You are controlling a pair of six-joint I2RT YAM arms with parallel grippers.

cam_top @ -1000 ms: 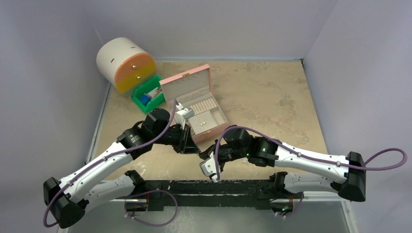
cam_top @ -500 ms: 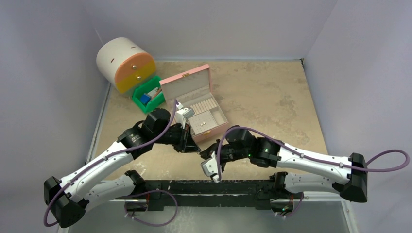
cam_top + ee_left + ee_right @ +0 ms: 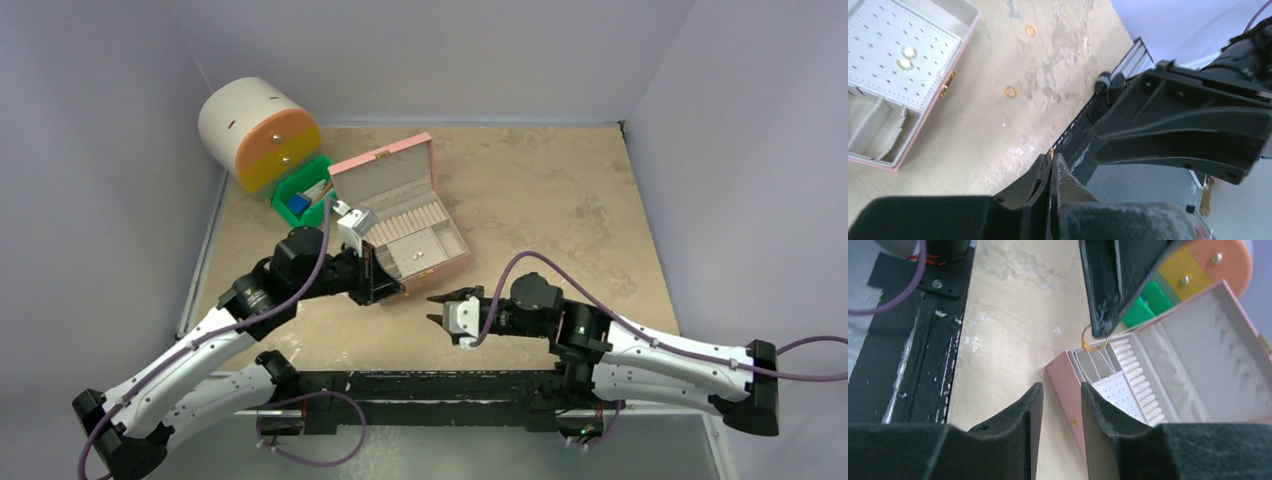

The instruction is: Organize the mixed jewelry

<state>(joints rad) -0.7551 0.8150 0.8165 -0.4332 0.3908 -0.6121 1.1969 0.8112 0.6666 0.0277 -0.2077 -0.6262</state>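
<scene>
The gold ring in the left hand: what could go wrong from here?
1. The left hand pinches the gold ring only at its very fingertips, so it may slip out and fall beside the pink box.
2. Two loose rings lie on the table before the box; a low arm move might sweep them away.

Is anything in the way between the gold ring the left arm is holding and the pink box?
Nothing that I can see. The ring hangs from the left arm's shut jaws, right by the near corner of the box, and the lid stands open.
</scene>
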